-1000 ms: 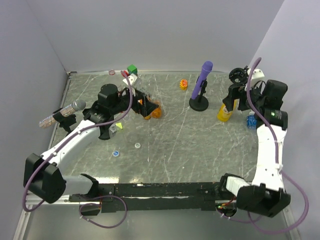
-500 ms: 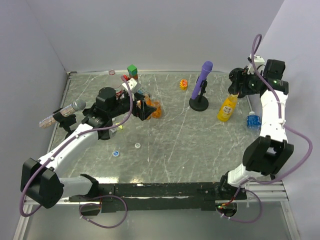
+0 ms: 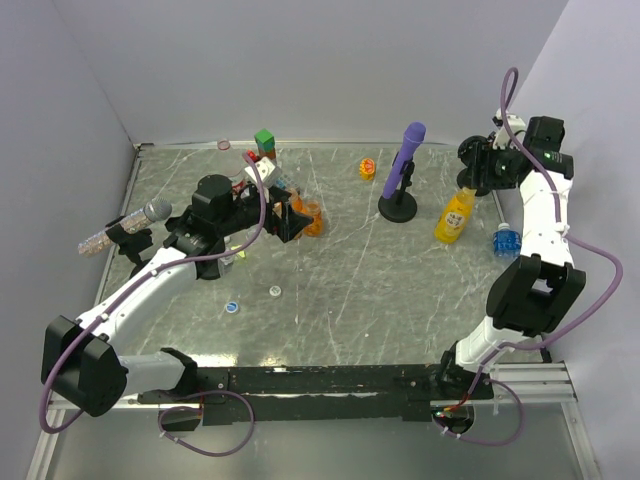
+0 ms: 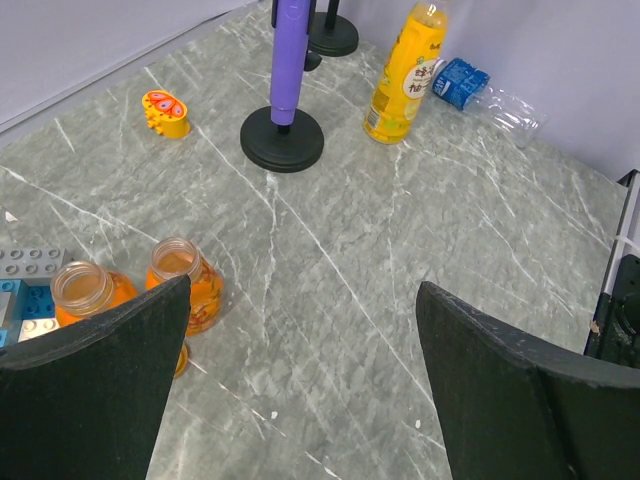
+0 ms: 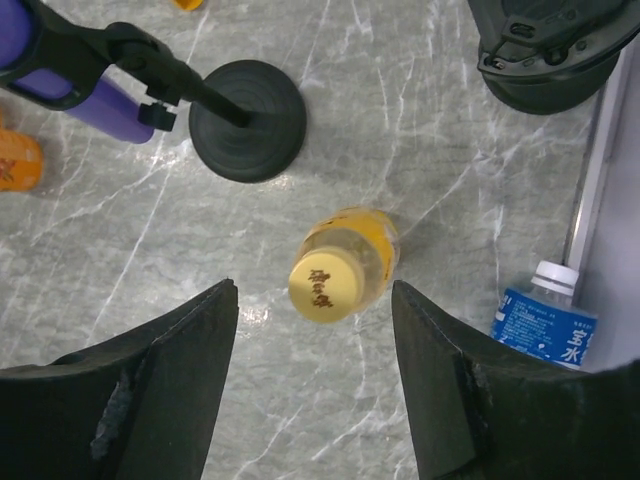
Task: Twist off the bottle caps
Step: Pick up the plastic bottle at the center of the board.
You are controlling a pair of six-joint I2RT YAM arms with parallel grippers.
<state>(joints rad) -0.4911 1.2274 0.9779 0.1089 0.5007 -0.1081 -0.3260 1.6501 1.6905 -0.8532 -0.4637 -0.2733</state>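
Gotta centre right gripper (image 5: pixel 312 288) — jaws apart, empty — over the yellow cap (image 5: pixel 324 286), then squeeze and twist; left gripper (image 4: pixel 302 290) gaping, idle.

Print on the bottles (image 4: pixel 405 70) illegible

I see the yellow juice bottle (image 5: pixel 352 252) standing upright near the far right corner of the table (image 3: pixel 400 300), with its yellow cap (image 5: pixel 324 286) on. Just beside it, toward the right edge, the blue-labelled bottle (image 4: pixel 462 80) lies on its side with its white cap (image 5: pixel 553 275) on. One small orange bottle (image 4: pixel 187 285) and a second orange bottle (image 4: pixel 85 298) stand uncapped, left of centre.
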